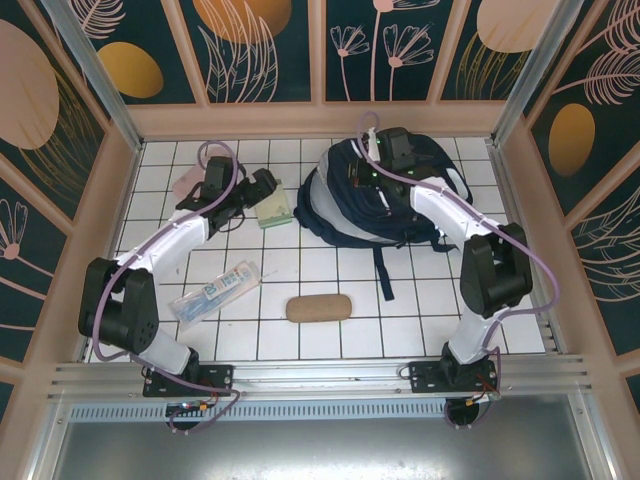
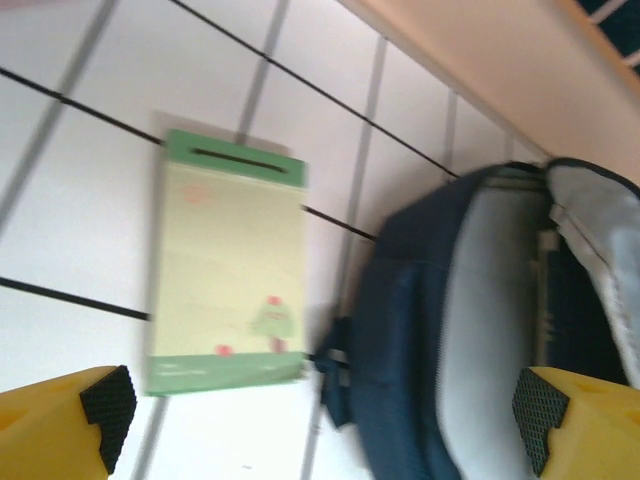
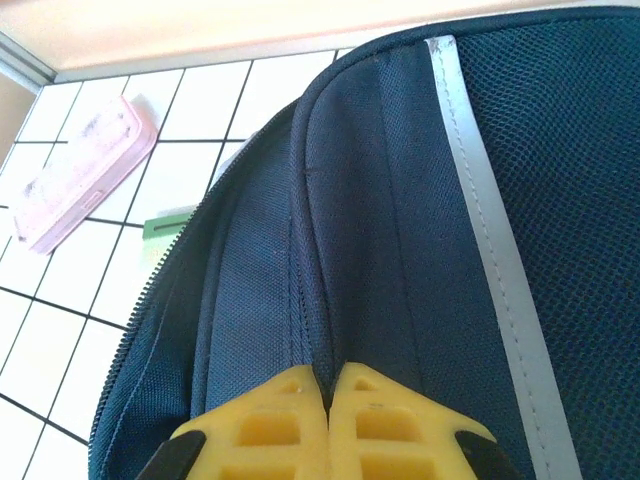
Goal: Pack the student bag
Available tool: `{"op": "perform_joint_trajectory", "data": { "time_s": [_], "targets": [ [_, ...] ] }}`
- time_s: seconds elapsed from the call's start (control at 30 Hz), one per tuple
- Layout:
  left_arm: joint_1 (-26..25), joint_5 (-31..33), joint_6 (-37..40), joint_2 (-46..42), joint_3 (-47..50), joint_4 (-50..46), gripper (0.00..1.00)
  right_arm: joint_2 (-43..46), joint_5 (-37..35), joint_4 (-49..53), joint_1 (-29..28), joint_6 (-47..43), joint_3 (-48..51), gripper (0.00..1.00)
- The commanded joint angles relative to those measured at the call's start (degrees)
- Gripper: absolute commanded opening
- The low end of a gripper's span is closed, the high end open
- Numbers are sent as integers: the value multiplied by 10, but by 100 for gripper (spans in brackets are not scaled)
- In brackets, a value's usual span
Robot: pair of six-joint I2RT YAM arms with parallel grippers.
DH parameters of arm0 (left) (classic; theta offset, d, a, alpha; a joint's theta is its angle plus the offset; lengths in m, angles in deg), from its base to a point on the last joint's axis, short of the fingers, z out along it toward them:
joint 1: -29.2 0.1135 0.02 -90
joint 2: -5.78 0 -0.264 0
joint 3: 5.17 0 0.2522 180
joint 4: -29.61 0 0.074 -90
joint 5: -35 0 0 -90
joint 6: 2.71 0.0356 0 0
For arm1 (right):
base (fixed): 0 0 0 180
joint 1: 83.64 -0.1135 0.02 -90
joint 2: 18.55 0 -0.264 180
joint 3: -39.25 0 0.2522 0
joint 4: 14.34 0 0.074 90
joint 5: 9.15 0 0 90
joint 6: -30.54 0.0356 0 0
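So my left arm (image 1: pixel 170 245) is stretched out low toward the left side of the student bag (image 1: pixel 335 215). My left gripper (image 2: pixel 320 415) is spread wide open just left of the bag, nothing in it. My right arm (image 1: pixel 455 210) bends up and over the bag from its right. My right gripper (image 3: pixel 328 395) sits on top, jaws squeezed together on a fold of its fabric.

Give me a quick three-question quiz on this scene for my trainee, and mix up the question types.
1. True or false: the left gripper holds the green notepad.
2. The right gripper is shut on: A) green notepad, B) student bag, C) nothing.
3. In the top view, what colour is the case left of the green notepad?
Key: 1 false; 2 B; 3 pink.
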State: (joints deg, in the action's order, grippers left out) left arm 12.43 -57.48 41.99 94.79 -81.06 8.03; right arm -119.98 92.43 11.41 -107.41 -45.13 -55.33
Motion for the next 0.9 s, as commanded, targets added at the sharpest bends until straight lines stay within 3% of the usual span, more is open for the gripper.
{"op": "perform_joint_trajectory", "data": {
  "time_s": [0.0,0.27,0.37,0.47,0.7,0.87],
  "targets": [
    [33,5,42,10,-3,-22,98,-7,5,-38,-13,11,6,0],
    [46,-58,45,128,-58,2,94,-26,0,-34,-31,15,4,0],
    [47,-54,51,167,-84,9,88,-35,-32,-20,-49,16,-9,28],
    [49,-56,73,210,-134,1,85,-43,-55,-14,-72,19,-20,40],
    [52,-75,117,328,-293,-44,82,-60,-78,-32,-138,44,-30,41],
    [54,-138,118,406,-378,-51,81,-88,-46,-40,-163,68,-39,39]
  ]
}}
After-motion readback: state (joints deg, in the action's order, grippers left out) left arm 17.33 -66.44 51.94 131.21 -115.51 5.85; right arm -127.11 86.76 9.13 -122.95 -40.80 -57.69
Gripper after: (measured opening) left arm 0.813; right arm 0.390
